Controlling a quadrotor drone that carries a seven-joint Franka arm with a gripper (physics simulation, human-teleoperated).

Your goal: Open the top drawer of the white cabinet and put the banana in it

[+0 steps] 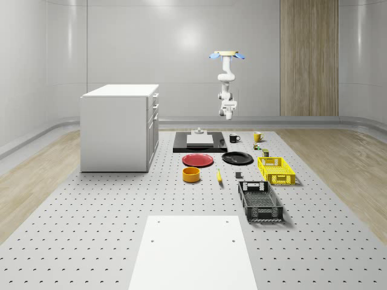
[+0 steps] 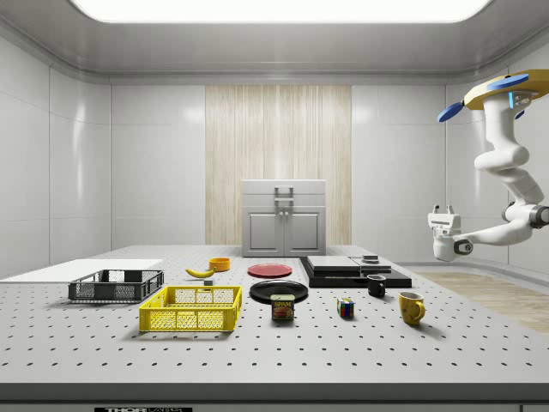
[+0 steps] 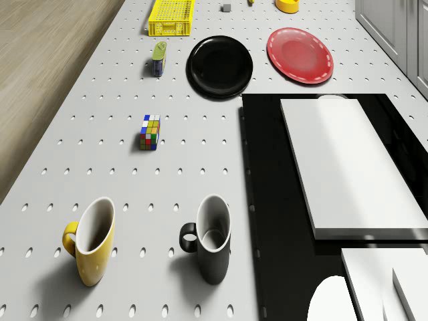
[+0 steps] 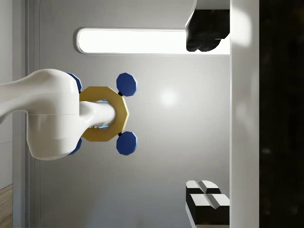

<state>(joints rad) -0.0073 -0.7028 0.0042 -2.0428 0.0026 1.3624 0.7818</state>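
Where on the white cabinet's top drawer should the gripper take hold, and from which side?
Probably the handle on the top drawer of the white cabinet: it stands proud of the front, which faces the plates. Come at that front level, fingers straddling the handle. The drone hovers beyond the mugs, gripper well off.

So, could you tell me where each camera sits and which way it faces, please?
Whole-scene view: high, off the table's end, facing white cabinet's side; drone, arm.
Side view: low at table edge, facing cabinet's front; drone, arm.
Drone view: on drone, down onto yellow mug; nothing sure.
Wrist view: upward at drone; arm, jaws.
Both side and drone views show the mug.
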